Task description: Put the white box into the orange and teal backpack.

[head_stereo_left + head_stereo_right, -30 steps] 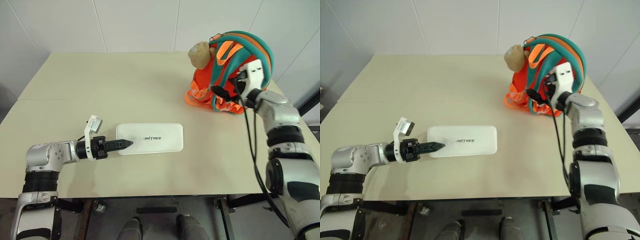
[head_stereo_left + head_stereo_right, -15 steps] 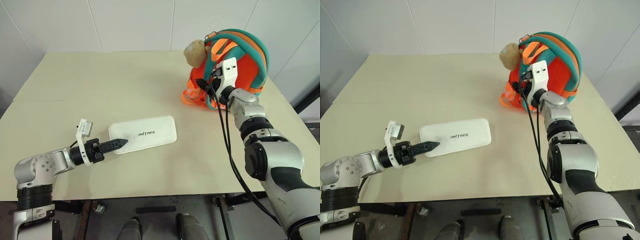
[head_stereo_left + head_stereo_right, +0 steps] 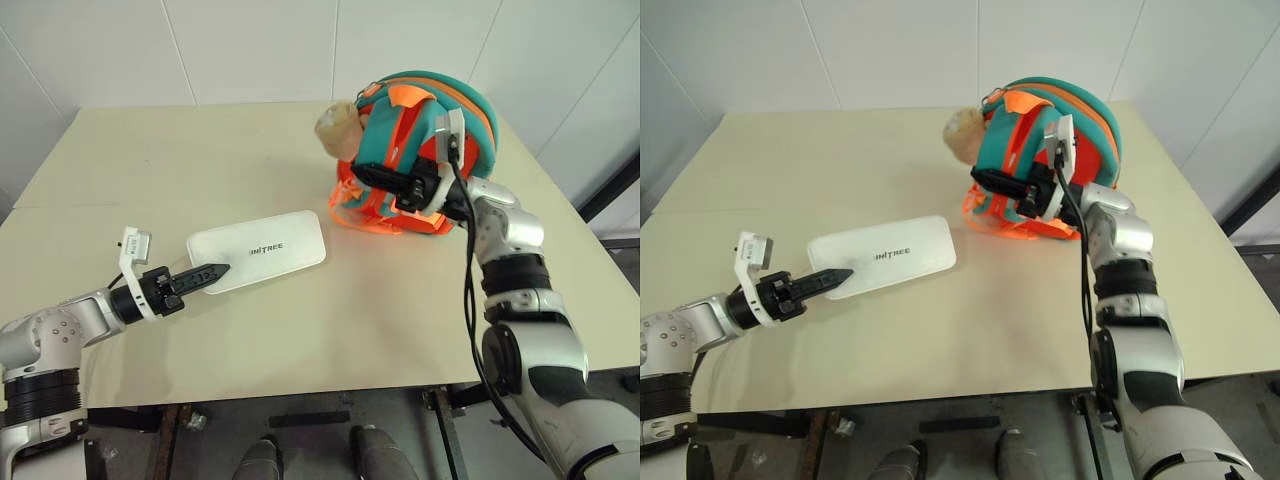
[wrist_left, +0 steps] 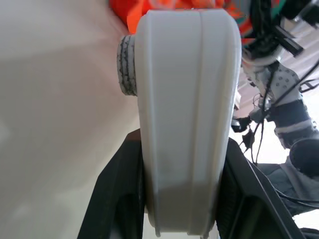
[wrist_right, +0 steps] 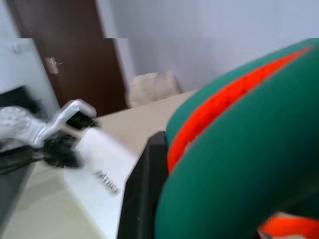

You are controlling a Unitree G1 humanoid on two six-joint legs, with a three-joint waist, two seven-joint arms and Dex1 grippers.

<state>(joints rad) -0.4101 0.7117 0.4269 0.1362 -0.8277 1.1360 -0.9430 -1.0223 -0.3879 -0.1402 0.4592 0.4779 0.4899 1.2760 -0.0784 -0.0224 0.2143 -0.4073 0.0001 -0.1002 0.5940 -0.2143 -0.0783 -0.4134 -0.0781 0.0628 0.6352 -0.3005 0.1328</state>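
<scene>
The white box [image 3: 258, 263] is held up above the table with dark lettering on top. My left gripper [image 3: 212, 272] is shut on its near left end, and in the left wrist view the box [image 4: 187, 99] sits clamped between both black fingers [image 4: 119, 189]. The orange and teal backpack [image 3: 420, 120] stands at the table's far right, a tan plush toy [image 3: 335, 125] hanging on its left side. My right gripper [image 3: 362, 173] points left across the backpack's front, shut on a teal strap [image 5: 239, 149] that presses against its finger [image 5: 144, 189].
Between the box and the backpack lies a strip of bare beige table [image 3: 200, 170]. The backpack's orange webbing loops [image 3: 350, 215] spread on the surface at its base. A black cable runs along my right arm [image 3: 470, 300].
My right gripper swung left across the backpack's front and closed on a strap; the toy side tipped leftward. The left gripper drew the box's end slightly left, turning it. The camera also shifted.
</scene>
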